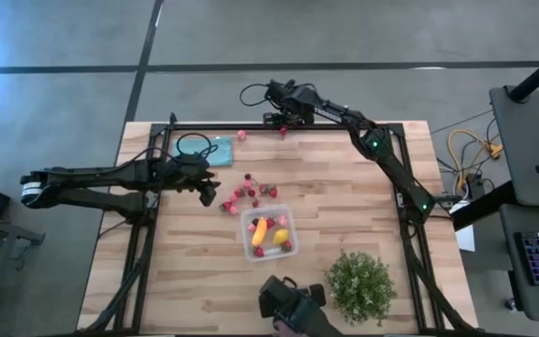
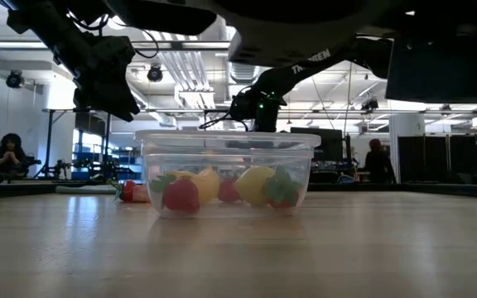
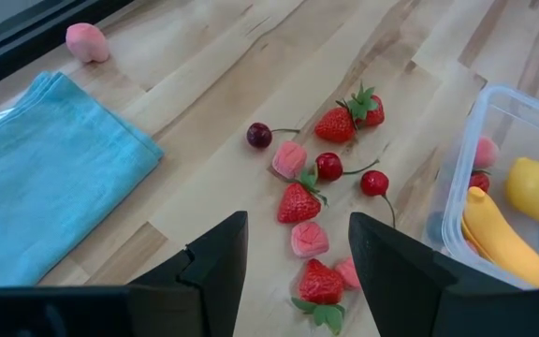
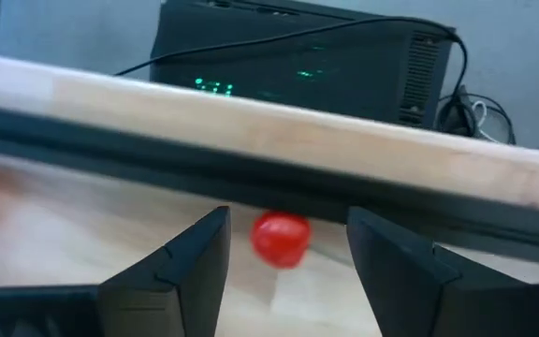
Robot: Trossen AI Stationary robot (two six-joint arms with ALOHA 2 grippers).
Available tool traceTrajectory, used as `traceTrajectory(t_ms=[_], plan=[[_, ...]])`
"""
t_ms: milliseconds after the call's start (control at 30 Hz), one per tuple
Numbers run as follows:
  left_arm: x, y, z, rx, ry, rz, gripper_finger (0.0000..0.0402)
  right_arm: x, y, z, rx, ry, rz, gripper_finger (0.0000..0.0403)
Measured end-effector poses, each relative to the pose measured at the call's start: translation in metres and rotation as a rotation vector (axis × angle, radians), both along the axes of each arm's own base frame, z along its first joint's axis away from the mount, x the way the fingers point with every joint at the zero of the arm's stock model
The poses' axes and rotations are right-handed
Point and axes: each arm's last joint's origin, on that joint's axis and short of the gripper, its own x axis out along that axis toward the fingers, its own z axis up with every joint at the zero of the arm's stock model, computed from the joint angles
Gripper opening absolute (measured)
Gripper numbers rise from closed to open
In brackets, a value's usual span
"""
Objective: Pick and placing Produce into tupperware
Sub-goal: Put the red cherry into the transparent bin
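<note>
From above, I see the clear, rounded-square plastic tupperware [image 1: 269, 233] mid-table, fruit inside; loose red and pink toy berries [image 1: 246, 193] lie just beyond it, beside my left gripper [image 1: 209, 194]. Through the left wrist, those fingers stand parted and empty above a strawberry [image 3: 319, 281]. My right gripper [image 4: 286, 245], far from the tupperware at the back rail, stands parted around a red cherry [image 4: 280, 238], not gripping.

Grey concrete floor [image 1: 54, 37], bright ceiling lights [image 2: 185, 70]
</note>
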Motion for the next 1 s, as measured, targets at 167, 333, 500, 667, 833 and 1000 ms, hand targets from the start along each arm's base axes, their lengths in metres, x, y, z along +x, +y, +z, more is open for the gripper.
traceTrajectory(t_ms=[167,333,500,667,833,1000], plan=[[0.000,0.000,0.000,0.000,0.000,0.000,0.0173,-0.001,0.000,-0.003,0.009,0.007,0.004,0.0207],[0.000,0.000,0.000,0.000,-0.001,0.000,0.0173,0.004,0.005,-0.003,0.020,-0.017,0.016,0.0207],[0.000,0.000,0.000,0.002,-0.006,0.003,0.0173,0.005,0.008,-0.009,0.007,0.004,0.018,0.0207],[0.000,0.000,0.000,0.002,-0.007,0.005,0.0173,0.002,0.008,-0.021,0.034,0.029,0.004,0.0207],[0.000,0.000,0.000,0.002,-0.006,0.004,0.0173,0.003,0.011,-0.024,0.036,0.035,0.005,0.0207],[0.000,0.000,0.000,0.002,-0.006,0.005,0.0173,0.005,0.008,-0.022,0.010,0.007,0.009,0.0207]])
